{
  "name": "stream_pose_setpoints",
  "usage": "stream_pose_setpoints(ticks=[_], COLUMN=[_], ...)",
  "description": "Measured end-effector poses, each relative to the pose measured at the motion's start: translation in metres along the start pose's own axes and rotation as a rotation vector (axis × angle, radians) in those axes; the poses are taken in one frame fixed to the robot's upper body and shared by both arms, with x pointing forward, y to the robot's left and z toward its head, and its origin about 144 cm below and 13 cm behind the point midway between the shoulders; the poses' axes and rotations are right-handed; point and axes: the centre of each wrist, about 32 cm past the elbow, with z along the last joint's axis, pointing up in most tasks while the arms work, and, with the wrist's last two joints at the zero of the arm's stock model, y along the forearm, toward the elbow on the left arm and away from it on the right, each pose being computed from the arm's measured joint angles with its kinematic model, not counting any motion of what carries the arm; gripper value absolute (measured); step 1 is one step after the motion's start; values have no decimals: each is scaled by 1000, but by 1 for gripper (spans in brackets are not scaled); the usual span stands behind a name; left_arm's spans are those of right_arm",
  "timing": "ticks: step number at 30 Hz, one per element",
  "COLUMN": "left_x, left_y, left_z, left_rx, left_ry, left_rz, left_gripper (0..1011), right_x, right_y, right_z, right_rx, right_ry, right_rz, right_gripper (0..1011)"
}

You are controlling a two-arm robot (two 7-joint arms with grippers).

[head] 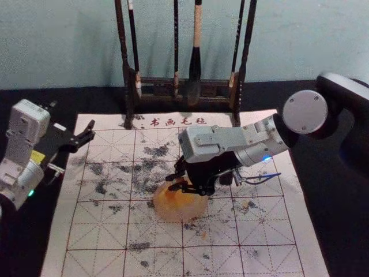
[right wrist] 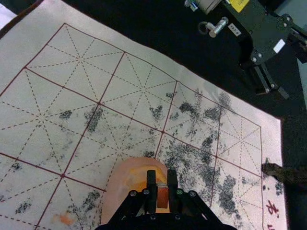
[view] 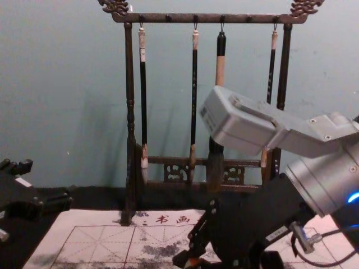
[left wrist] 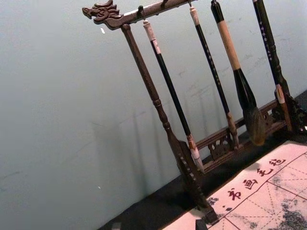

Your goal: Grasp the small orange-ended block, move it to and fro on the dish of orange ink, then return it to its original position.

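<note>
My right gripper [head: 173,183] is low at the orange ink dish [head: 183,209], over its far part. In the right wrist view the gripper [right wrist: 162,184] is shut on the small orange-ended block [right wrist: 162,196], which stands between the fingertips against the pale, orange-stained dish [right wrist: 115,184]. Whether the block touches the ink cannot be told. Orange of the block [view: 193,261] shows under the fingers in the chest view. My left gripper [head: 71,119] is parked off the mat's left edge, open; its tips show at the bottom of the left wrist view.
A wooden rack [view: 130,117] with several hanging brushes stands behind the gridded mat [head: 98,231]. Black smudges and some orange marks spot the mat. A dark object [head: 226,178] sits just right of my right gripper, partly hidden by it. A wall rises behind the rack.
</note>
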Motion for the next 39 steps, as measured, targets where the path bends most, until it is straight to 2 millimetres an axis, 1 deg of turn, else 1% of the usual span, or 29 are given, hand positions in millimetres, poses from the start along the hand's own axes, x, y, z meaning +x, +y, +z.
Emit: stream_pose_setpoints(ticks=[22,39], left_x=[0,0], left_y=[0,0], left_z=[0,0], left_rx=[0,0], left_ry=[0,0], left_rz=[0,0], left_gripper=[1001,1001], right_x=[1,-5], right_y=[-10,-19], right_z=[-7,-9], right_rx=[-28,-39], right_ry=[8,12], right_rz=[-32,-45], right_gripper=[135,135])
